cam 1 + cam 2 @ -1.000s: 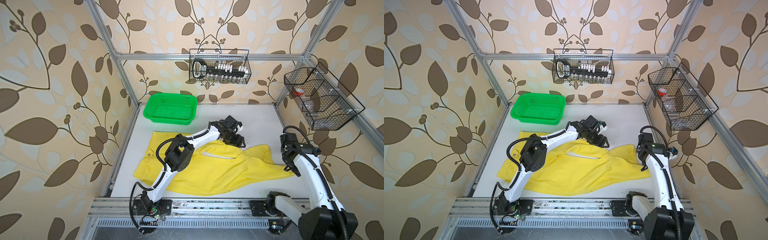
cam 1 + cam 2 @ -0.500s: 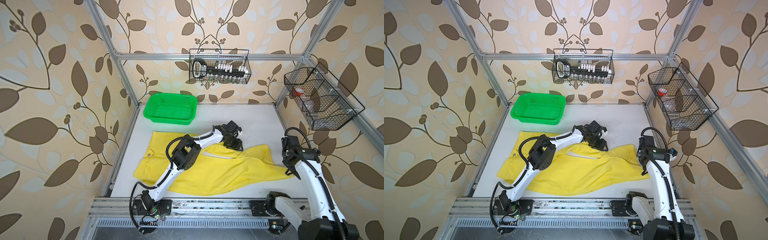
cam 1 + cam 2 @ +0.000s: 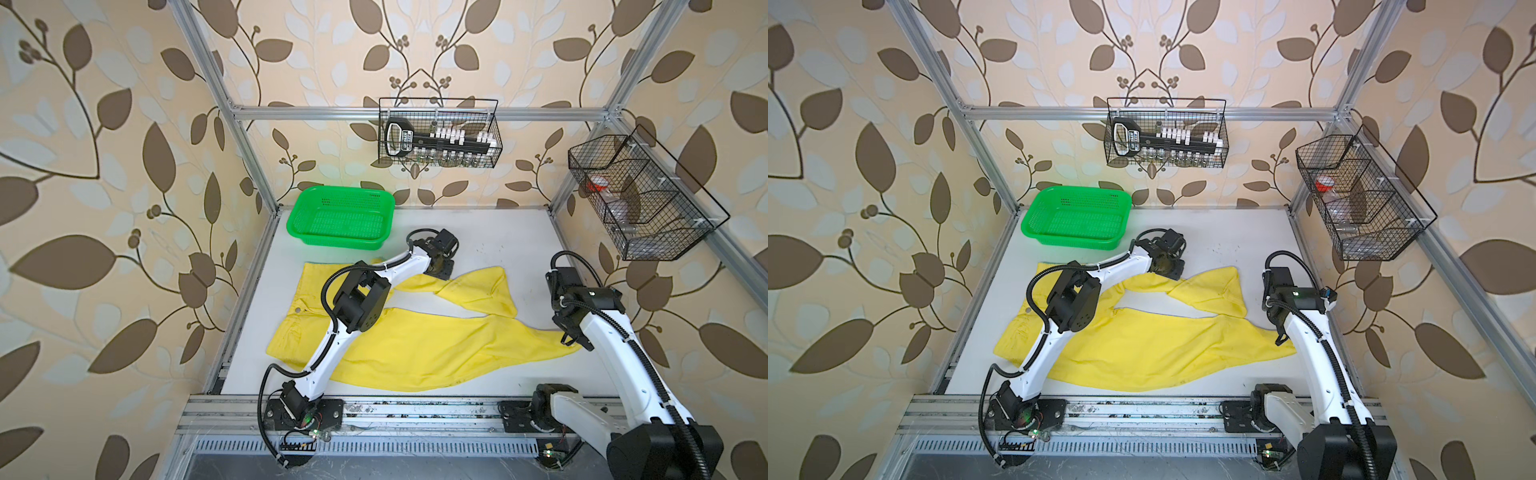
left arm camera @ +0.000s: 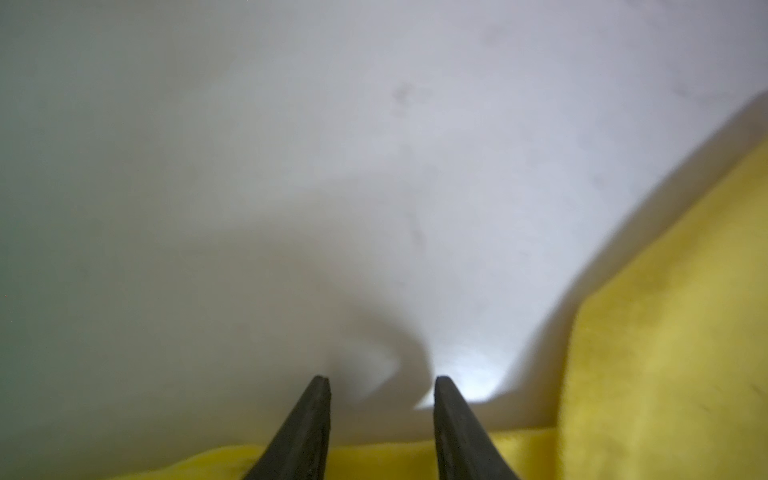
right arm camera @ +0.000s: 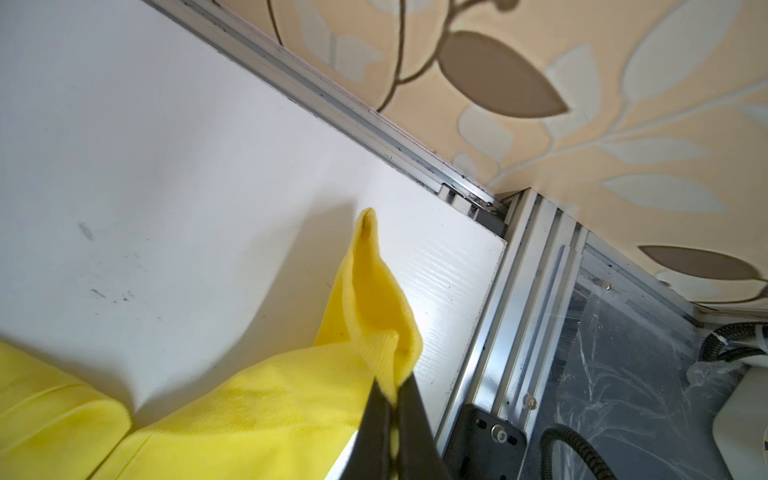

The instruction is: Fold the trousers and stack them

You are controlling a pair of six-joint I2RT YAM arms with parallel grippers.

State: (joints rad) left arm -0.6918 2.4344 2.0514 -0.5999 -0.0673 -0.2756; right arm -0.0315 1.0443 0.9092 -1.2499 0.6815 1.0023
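**Table** [image 3: 498,232]: we are logging one white tabletop, which is bearing everything below.

**Trousers** [image 3: 415,349]: we are finding these lying spread over the table's middle and near side. The waistband is pointing toward the left edge and both legs are running rightward. The far leg is kinking partway along, and the near leg is reaching the right edge. We are judging them light, soft and limp, so they are likely to sag and crease wherever they are lifted. Cuff corners and waistband corners are offering the surest hold. For a clean fold we are advising that both ends of a leg be carried together.

**Green basket** [image 3: 338,190]: we are noting it standing at the far left corner, near the waistband.

**Right gripper** [image 5: 390,386]: we are seeing it clamping the near leg's cuff, with fabric bunching up between its fingers.

**Left gripper** [image 4: 382,380]: we are seeing it working at the far leg's kink. Its jaws are standing apart, with bare table showing between the tips and the cloth's edge lying low between them. We are not seeing any pinch.
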